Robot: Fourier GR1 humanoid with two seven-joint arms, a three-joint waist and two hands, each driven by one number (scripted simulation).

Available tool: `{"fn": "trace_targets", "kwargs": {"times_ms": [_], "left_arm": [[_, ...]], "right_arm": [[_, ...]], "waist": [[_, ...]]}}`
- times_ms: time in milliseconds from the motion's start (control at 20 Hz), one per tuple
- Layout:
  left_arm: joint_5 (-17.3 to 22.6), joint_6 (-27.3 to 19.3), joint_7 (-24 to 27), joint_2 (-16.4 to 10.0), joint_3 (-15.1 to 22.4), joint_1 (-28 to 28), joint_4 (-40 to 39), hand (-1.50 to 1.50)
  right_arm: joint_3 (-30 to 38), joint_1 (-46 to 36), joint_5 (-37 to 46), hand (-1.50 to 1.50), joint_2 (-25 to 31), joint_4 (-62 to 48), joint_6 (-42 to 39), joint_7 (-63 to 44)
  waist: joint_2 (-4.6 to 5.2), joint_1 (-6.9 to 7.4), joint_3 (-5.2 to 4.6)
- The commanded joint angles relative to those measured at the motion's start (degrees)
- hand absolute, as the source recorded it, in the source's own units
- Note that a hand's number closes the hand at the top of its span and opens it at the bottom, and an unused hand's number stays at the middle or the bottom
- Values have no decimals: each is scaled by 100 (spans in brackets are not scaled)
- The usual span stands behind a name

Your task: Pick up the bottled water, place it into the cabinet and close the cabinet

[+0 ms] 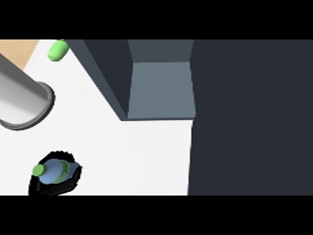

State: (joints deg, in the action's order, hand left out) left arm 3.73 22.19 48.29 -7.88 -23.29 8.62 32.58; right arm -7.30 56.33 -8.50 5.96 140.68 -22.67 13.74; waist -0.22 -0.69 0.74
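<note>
lower left of the frame: the left hand (49, 189) is clenched round the water bottle (54, 173), hiding most of it. a grey cylinder (13, 89) crosses upper left. the open cabinet (160, 87) stands centre, cut off at the top.

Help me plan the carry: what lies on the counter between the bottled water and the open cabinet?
Nothing: the head view shows bare white counter between the bottled water, held in the left hand, and the open cabinet.

The object at upper left (13, 87) is a smooth, pale grey cylinder ending in a darker flanged rim. The robot hand (41, 188) is plain black.
</note>
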Motion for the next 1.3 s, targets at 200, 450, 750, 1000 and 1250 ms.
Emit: {"fn": "trace_targets", "kwargs": {"times_ms": [200,450,750,1000,1250], "left_arm": [[368,-505,655,764,1114,430,-274,150],[1125,-630,66,777,1708,894,-142,150],[2181,-1564,-719,786,3004,872,964,150],[2358,-2760,-1410,788,3806,958,2061,150],[2358,-3929,-1593,788,4433,1553,2281,150]], "right_arm": [[43,84,-242,-150,58,267,-69,-105],[-226,-2,-245,-150,-49,518,110,-480],[63,-156,-550,-150,15,528,107,-556],[-236,-225,-150,-150,-154,477,220,-621],[199,-360,-500,-150,-42,204,40,-386]], "waist": [[6,-75,-83],[15,-35,-82],[0,33,-74],[2,36,-74],[10,-40,-74]]}}
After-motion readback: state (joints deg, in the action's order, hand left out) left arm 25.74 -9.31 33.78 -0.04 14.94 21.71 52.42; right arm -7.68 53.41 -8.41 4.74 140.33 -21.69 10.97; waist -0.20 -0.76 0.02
